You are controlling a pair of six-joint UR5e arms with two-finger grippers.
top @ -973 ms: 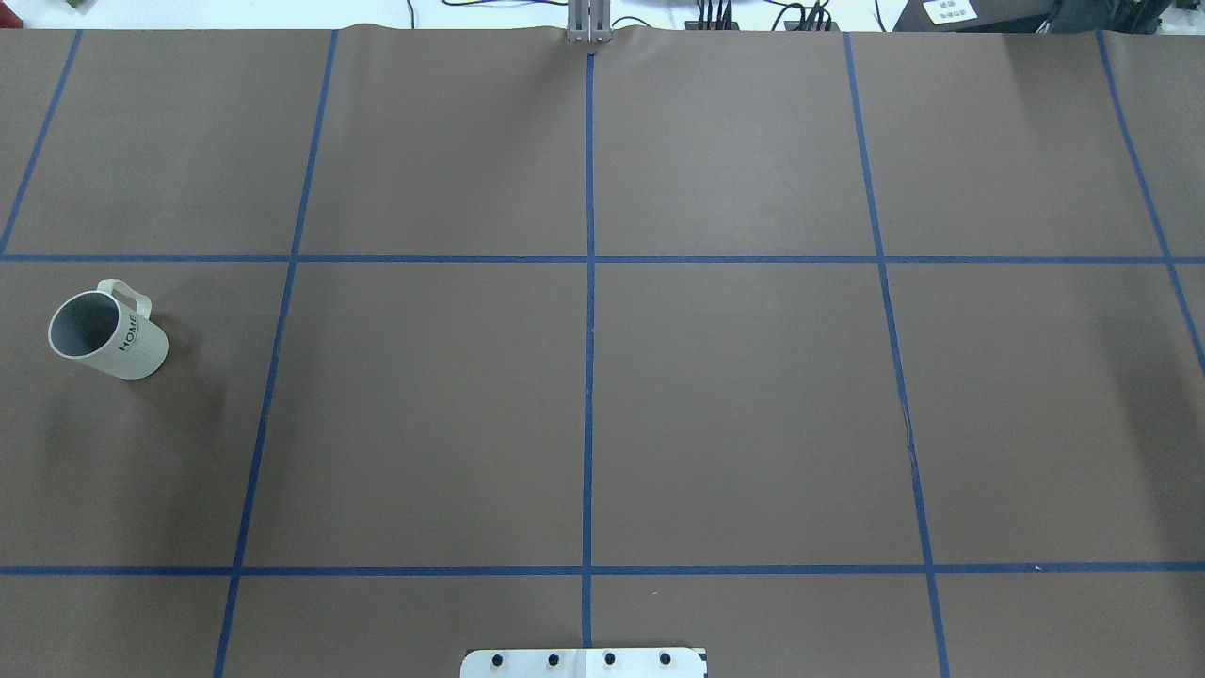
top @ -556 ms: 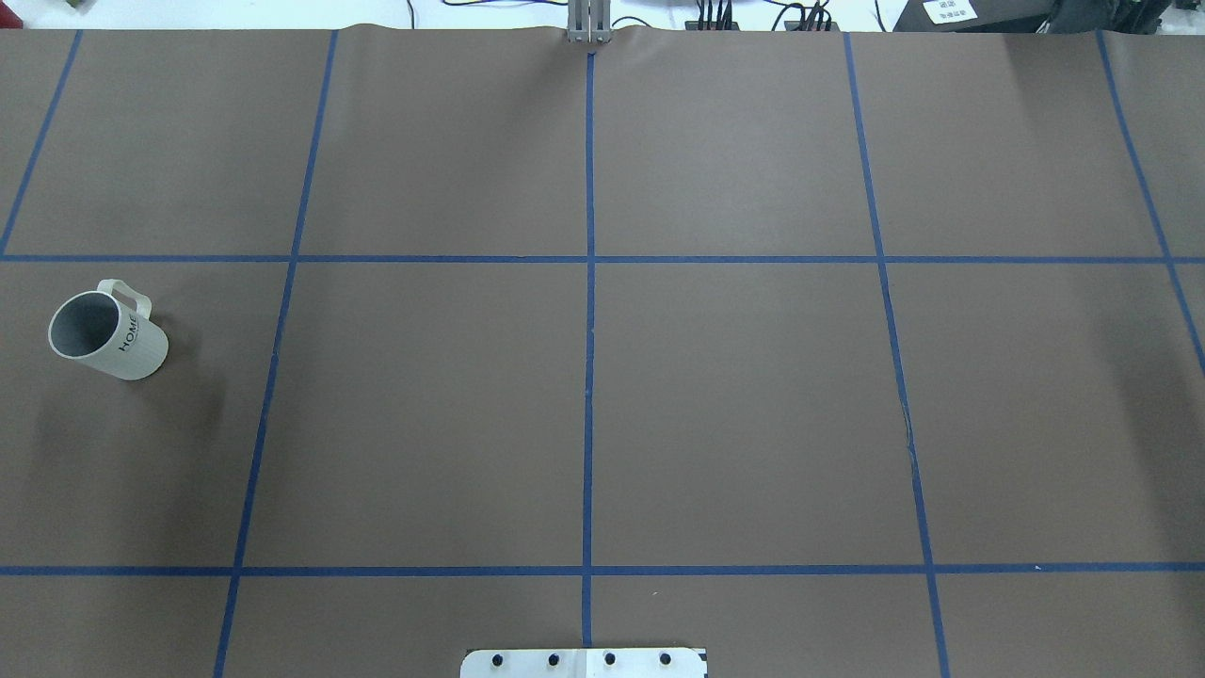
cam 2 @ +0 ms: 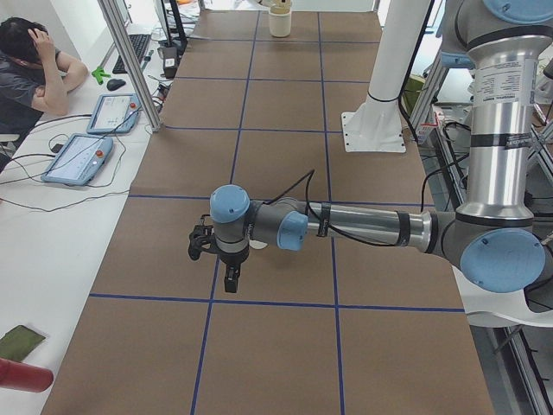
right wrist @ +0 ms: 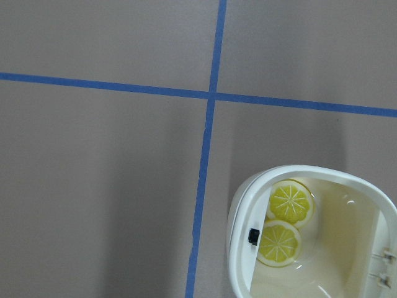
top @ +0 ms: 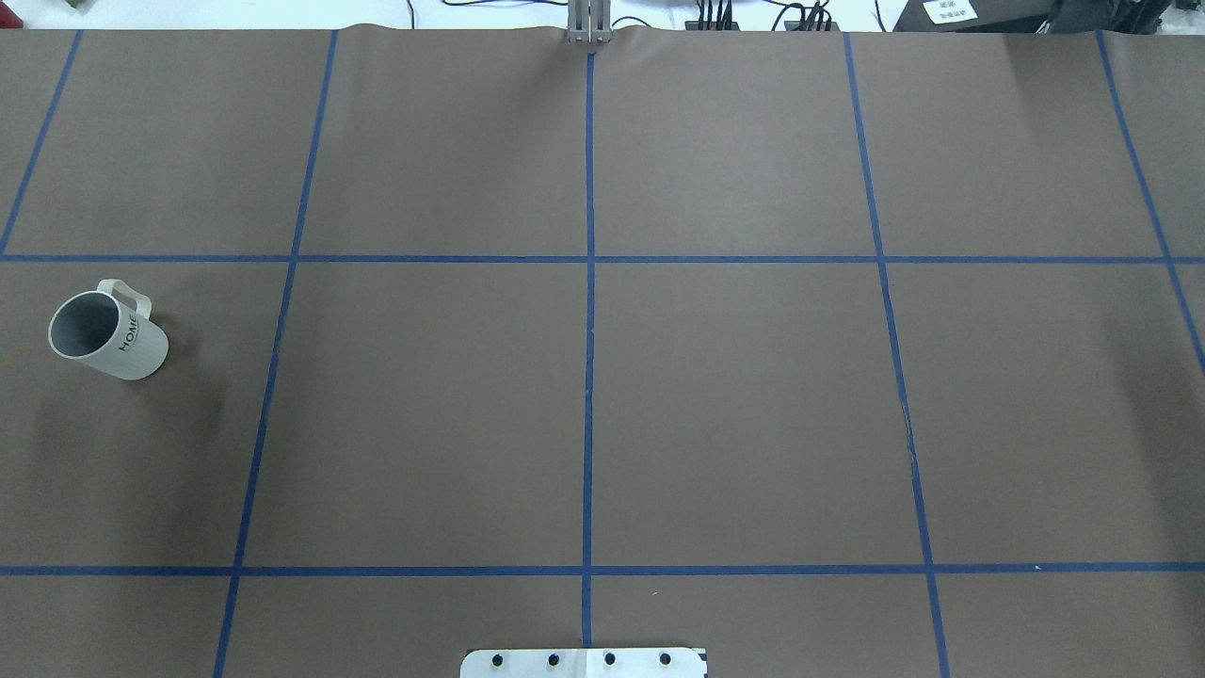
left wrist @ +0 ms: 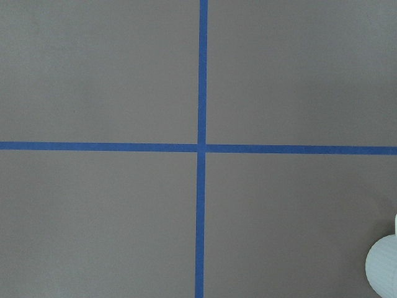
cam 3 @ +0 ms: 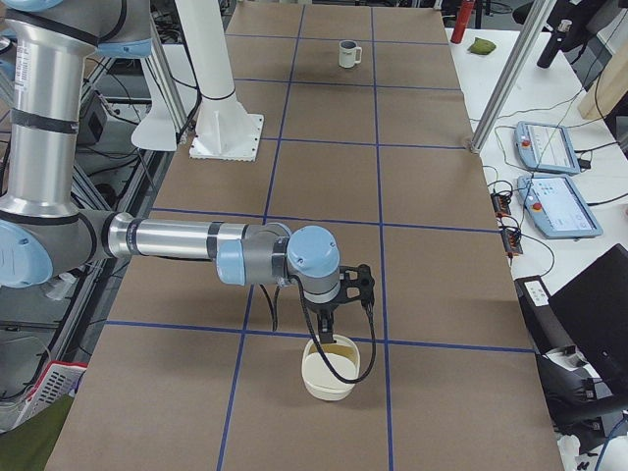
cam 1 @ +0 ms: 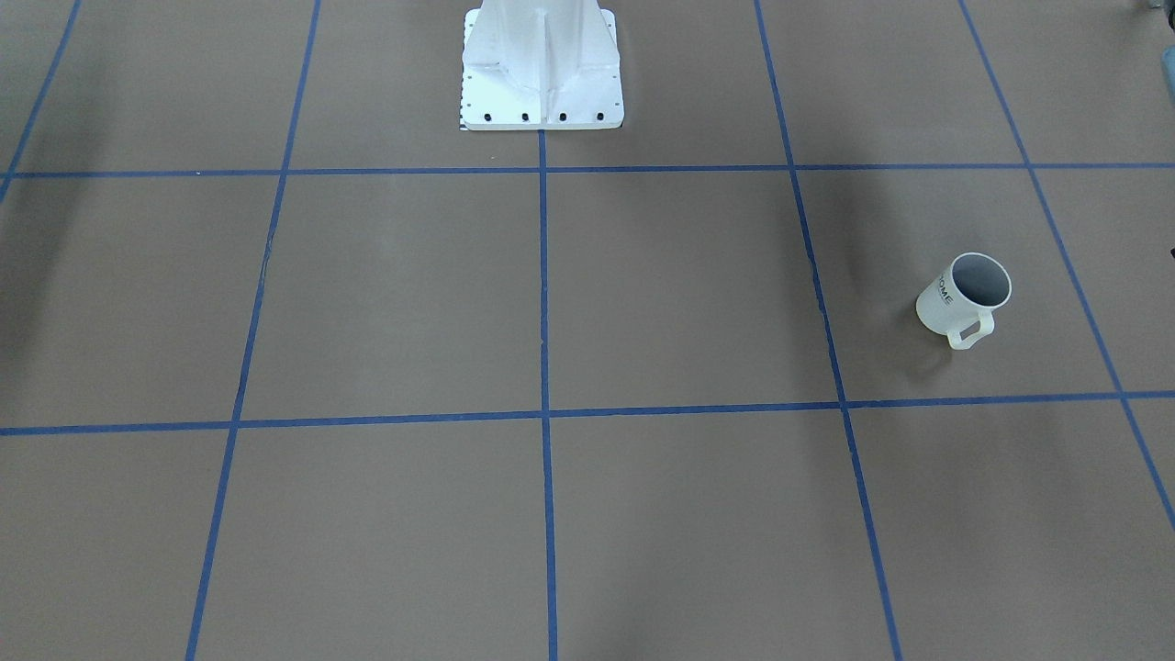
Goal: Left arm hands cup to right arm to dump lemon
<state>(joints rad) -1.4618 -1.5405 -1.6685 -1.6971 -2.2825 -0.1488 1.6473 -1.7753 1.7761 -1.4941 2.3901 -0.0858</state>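
The cup (top: 108,334) is an off-white mug with black "HOME" lettering. It stands upright at the table's left side, handle toward the far edge, and also shows in the front view (cam 1: 964,298) and far off in the right side view (cam 3: 347,53). Its inside looks grey; no lemon shows in it. My left gripper (cam 2: 228,278) hangs over the table near the cup, which its wrist mostly hides there. My right gripper (cam 3: 324,326) hangs just above a cream bowl. Both grippers are open. Neither holds anything that I can see.
The cream bowl (cam 3: 329,373) stands at the table's right end, with two yellow citrus slices (right wrist: 282,223) in it, and shows far off in the left side view (cam 2: 279,19). The white robot pedestal (cam 1: 542,64) stands at mid-table. Metal posts (cam 3: 510,69) and operator tablets (cam 2: 78,156) flank the far edge.
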